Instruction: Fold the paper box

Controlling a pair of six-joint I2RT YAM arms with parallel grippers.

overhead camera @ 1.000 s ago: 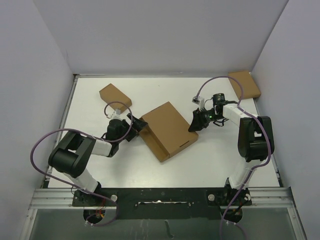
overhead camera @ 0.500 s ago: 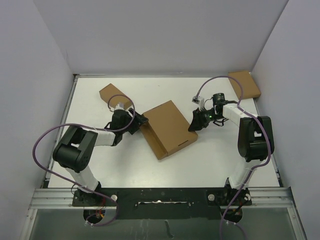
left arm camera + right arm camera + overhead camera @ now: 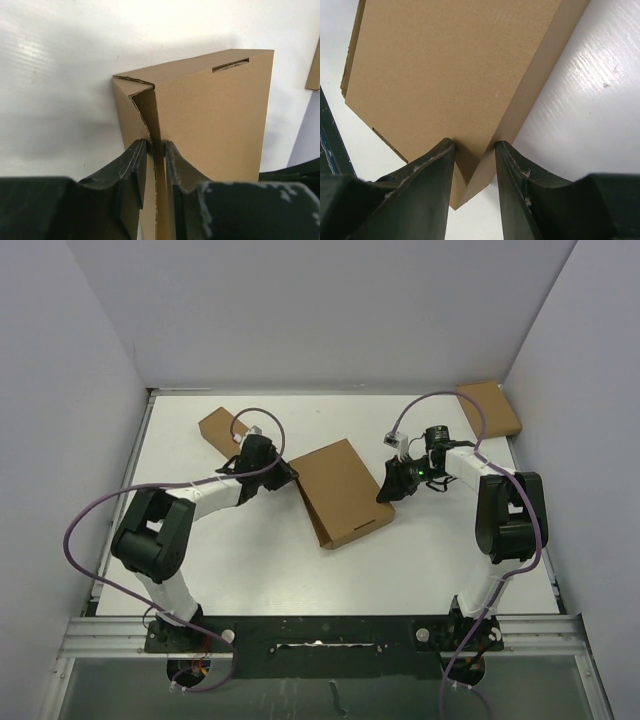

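Brown corrugated cardboard fills the middle of the white desk (image 3: 250, 565), where the paper box (image 3: 338, 490) lies flat with its left side still open, turned at an angle to the arms. It sits squarely between the two claws, one at each side.

The left claw (image 3: 284, 473) meets the box at its far left corner. The left wrist view shows its two black fingers (image 3: 131, 165) clenched on a thin upright cardboard wall at that corner, the torn-looking edge of a flap rising just above them. A narrow slit (image 3: 230, 65) shows in the top face by the box's near edge.

The right claw (image 3: 388, 488) comes in from the opposite side, at the box's right corner. Seen from the right wrist, its fingers (image 3: 432, 170) straddle that corner, one lying against the broad top face and the other against the side wall, grasping the cardboard between them.

Two smaller cardboard boxes lie well apart from the work, one (image 3: 225, 427) near the far left of the desk, just behind the left arm, the other (image 3: 490, 408) in the far right corner.
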